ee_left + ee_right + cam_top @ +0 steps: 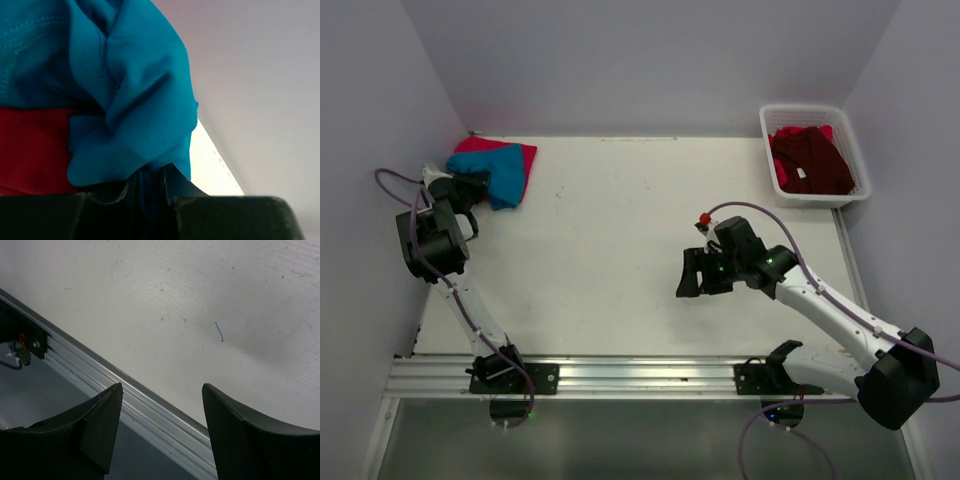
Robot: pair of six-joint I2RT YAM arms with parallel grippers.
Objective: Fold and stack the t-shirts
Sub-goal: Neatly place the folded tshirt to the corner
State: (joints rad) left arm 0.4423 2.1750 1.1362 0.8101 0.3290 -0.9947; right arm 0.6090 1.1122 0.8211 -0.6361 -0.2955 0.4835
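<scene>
At the far left corner of the table lies a teal-blue t-shirt, crumpled on top of a bright pinkish-red t-shirt. My left gripper is at the teal shirt's near-left edge. In the left wrist view the left gripper is shut on a fold of the teal t-shirt, with the red t-shirt beneath it. A dark maroon t-shirt lies bunched in the basket. Over the bare table right of centre hangs my right gripper, open with nothing between its fingers.
A white mesh basket stands at the far right corner, with some red cloth beside the maroon shirt. Grey walls close in on three sides. An aluminium rail runs along the near edge of the table.
</scene>
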